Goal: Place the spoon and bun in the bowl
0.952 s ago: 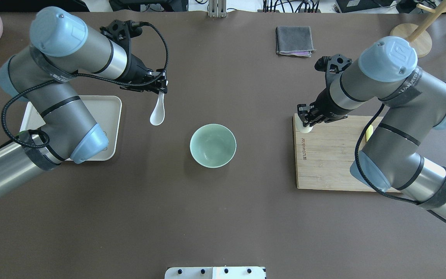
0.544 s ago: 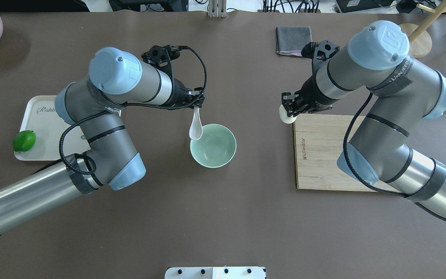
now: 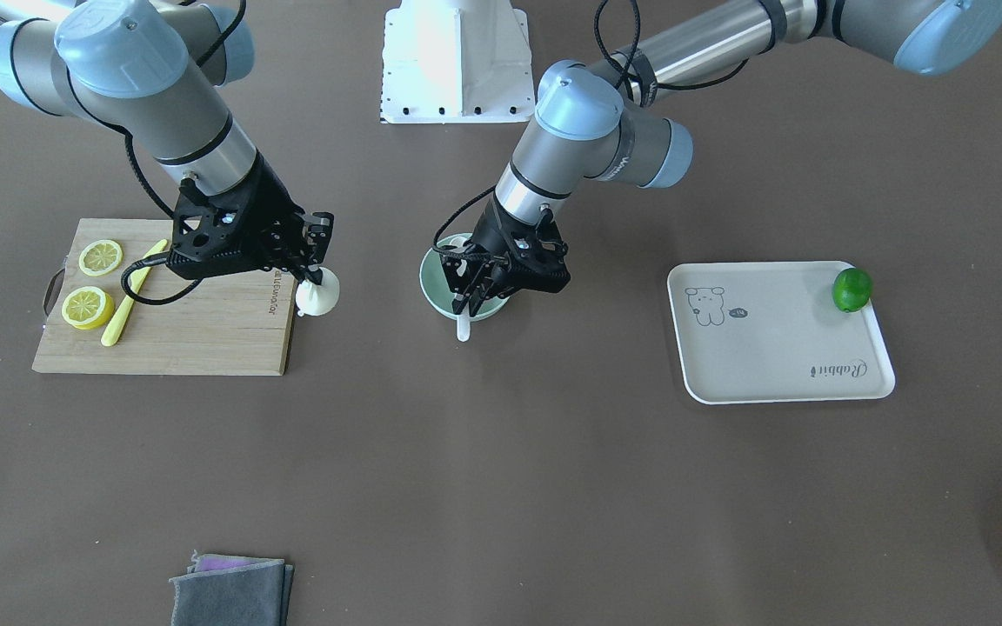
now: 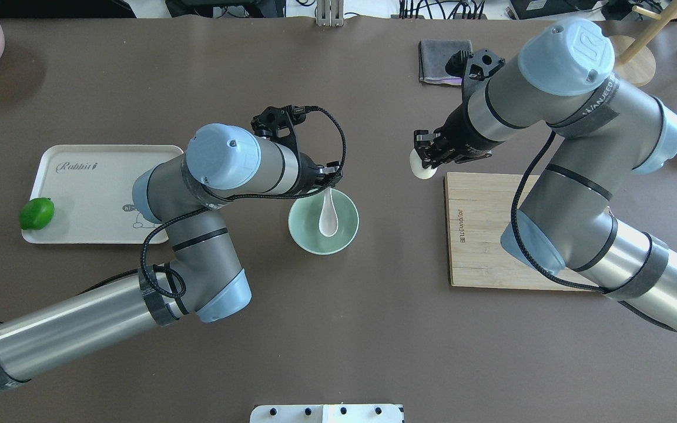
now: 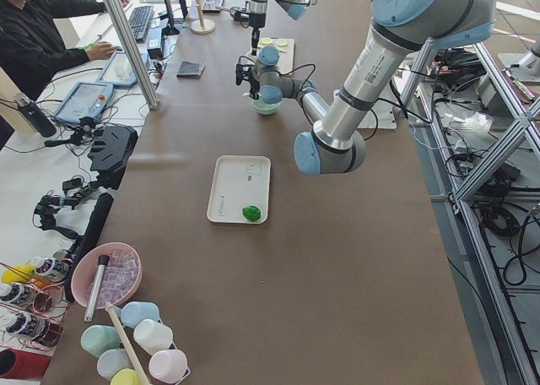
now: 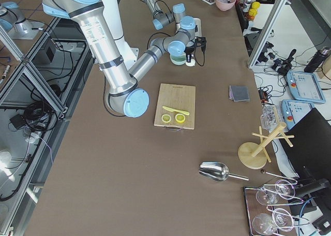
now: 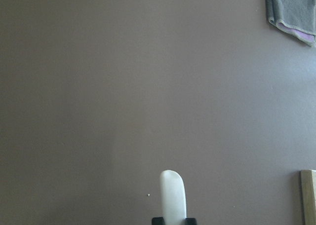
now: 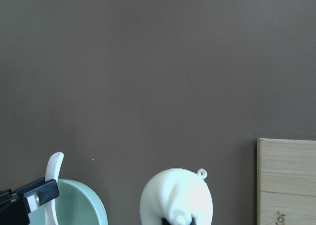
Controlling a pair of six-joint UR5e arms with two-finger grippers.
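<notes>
My left claw [image 4: 329,182] grips the spoon [image 4: 328,217] by its short, thick handle. It is small, white and glossy. Its oval scoop reaches out past my fingertips, hollow side up, over the inside of the bowl [image 4: 302,239]. I cannot tell whether the scoop touches the bottom.

The bowl is round, plain and pale mint green, and it stands upright directly beneath that claw.

My right claw [image 4: 424,160] pinches the bun [image 4: 419,167], a small round white one with pleats, which sits right at my fingertips. The bowl is well apart from it, towards my left claw.
</notes>
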